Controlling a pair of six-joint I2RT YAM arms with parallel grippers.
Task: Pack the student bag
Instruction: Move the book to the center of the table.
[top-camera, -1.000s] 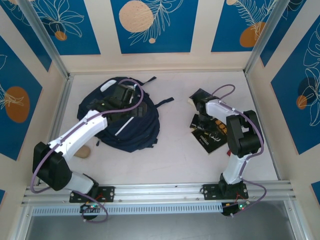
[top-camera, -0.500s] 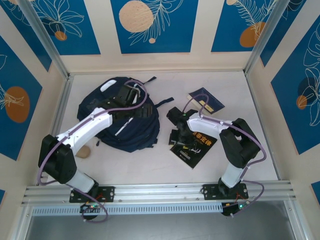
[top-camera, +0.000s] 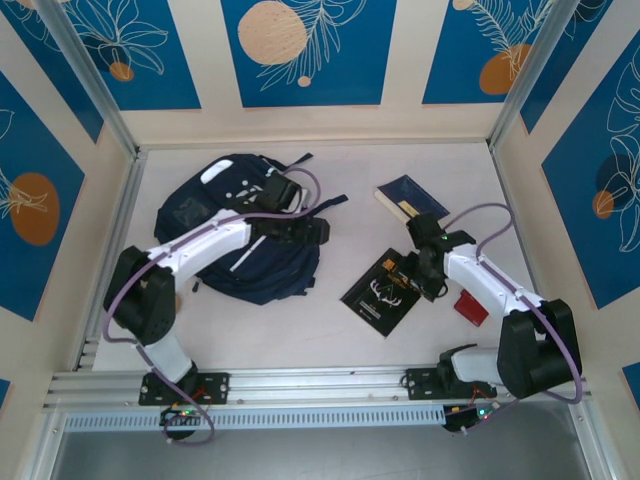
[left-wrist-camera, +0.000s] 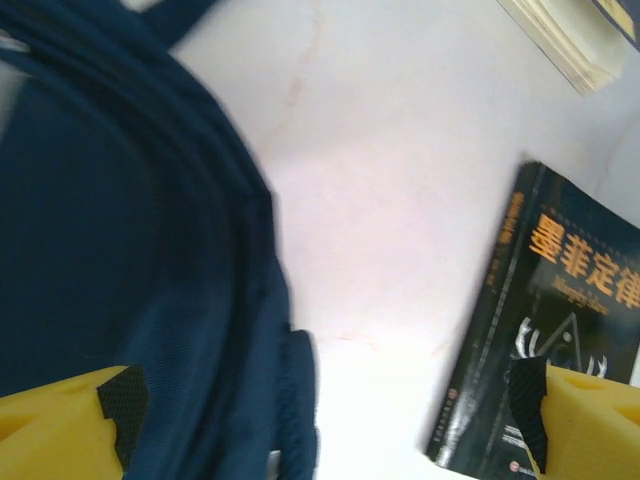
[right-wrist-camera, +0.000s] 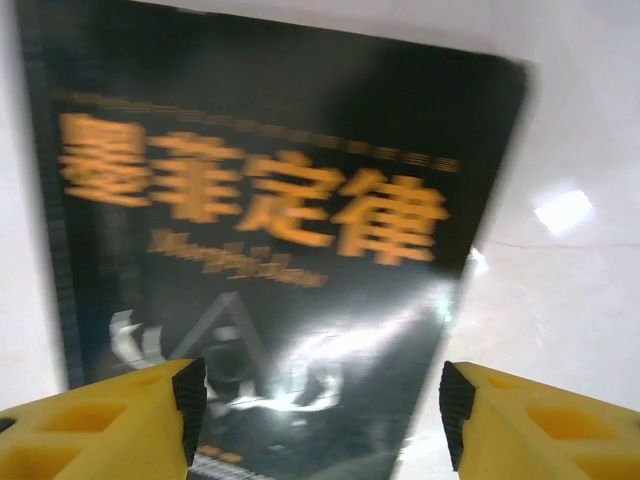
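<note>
The student bag (top-camera: 235, 235), a dark navy backpack with white stripes, lies flat at the back left of the table. My left gripper (top-camera: 308, 230) hovers open at the bag's right edge. The left wrist view has the bag's fabric (left-wrist-camera: 120, 250) on the left and bare table between the fingertips of my left gripper (left-wrist-camera: 325, 410). A black book with orange characters (top-camera: 383, 295) lies on the table right of the bag. My right gripper (top-camera: 410, 278) is open just above the book's right part. In the right wrist view the book's cover (right-wrist-camera: 270, 230) lies under the open right gripper (right-wrist-camera: 320, 400).
A dark blue book (top-camera: 410, 197) lies at the back right, and its page edge (left-wrist-camera: 570, 40) appears in the left wrist view. A small red object (top-camera: 470, 305) sits right of the black book. Framed walls close in the table on three sides.
The black book was slid left toward the bag, then let lie. My right arm swung back to the right, uncovering the red object. My left gripper moved right across the bag to its edge.
</note>
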